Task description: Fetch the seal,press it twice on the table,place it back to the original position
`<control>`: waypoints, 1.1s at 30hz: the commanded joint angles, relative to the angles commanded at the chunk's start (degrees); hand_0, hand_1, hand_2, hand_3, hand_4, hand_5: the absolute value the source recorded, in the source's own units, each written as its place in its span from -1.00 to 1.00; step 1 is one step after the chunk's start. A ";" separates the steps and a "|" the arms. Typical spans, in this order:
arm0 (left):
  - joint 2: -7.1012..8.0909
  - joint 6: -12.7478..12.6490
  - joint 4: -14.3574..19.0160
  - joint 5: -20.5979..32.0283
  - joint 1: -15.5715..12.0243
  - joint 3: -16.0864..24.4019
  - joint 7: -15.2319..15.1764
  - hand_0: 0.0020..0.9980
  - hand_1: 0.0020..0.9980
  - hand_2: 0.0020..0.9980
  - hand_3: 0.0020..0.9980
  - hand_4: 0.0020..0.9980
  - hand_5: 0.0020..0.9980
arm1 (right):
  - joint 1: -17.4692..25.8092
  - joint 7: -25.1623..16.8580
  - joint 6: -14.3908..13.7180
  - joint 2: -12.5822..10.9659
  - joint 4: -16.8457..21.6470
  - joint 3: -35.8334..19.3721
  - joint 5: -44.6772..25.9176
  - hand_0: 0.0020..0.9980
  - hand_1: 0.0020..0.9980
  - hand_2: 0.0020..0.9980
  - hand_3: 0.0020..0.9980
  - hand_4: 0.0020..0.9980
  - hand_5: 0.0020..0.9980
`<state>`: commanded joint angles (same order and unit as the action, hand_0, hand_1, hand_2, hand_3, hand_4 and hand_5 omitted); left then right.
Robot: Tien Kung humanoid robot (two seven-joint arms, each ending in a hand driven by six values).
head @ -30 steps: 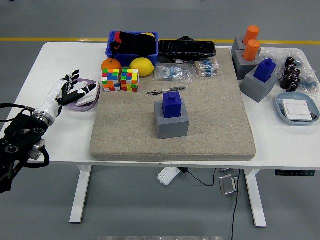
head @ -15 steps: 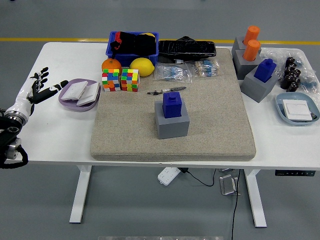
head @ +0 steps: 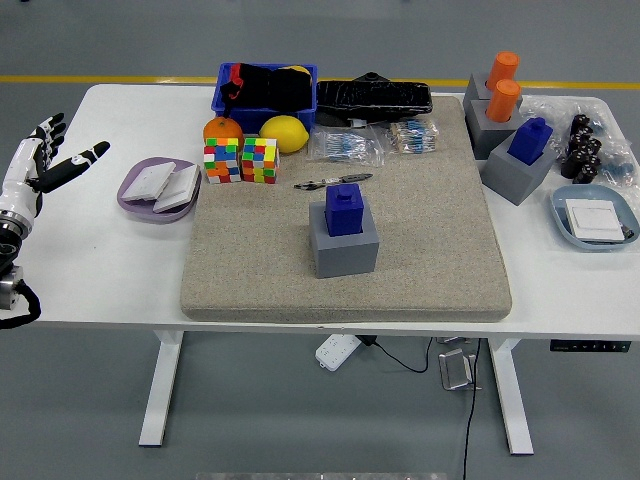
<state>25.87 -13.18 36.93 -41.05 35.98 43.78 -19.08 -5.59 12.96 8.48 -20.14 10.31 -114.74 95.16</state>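
In the head view, the left hand (head: 40, 160) is seen at the left edge of the table (head: 110, 290), with the fingers spread and nothing held. Compared with a second ago, it has been pulled back from the purple plate (head: 135, 200) toward the table's edge. The right hand is not visible. The blue seal (head: 344, 209) is found seated in its grey holder (head: 345, 250) on the felt mat (head: 440, 260), well apart from the hand. It is judged that either the seal was already returned, or the fetching is not yet begun.
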 joint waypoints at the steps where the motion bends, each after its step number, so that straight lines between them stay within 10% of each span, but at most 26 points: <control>1: -0.04 -0.01 -0.01 0.00 -0.02 -0.06 0.02 0.97 1.00 1.00 1.00 1.00 -0.22 | -0.02 0.04 0.01 0.06 0.00 -0.02 0.05 0.59 0.45 0.47 0.37 0.68 0.03; 33: 2.76 -1.89 2.05 0.98 2.43 -1.21 -2.20 0.94 0.98 0.99 1.00 0.98 -0.33 | -0.57 0.18 0.23 -0.11 0.00 -0.36 1.23 0.58 0.46 0.47 0.37 0.67 0.03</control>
<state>28.63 -15.07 38.98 -40.07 38.41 42.57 -21.28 -6.16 13.14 8.71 -20.25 10.31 -115.10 96.39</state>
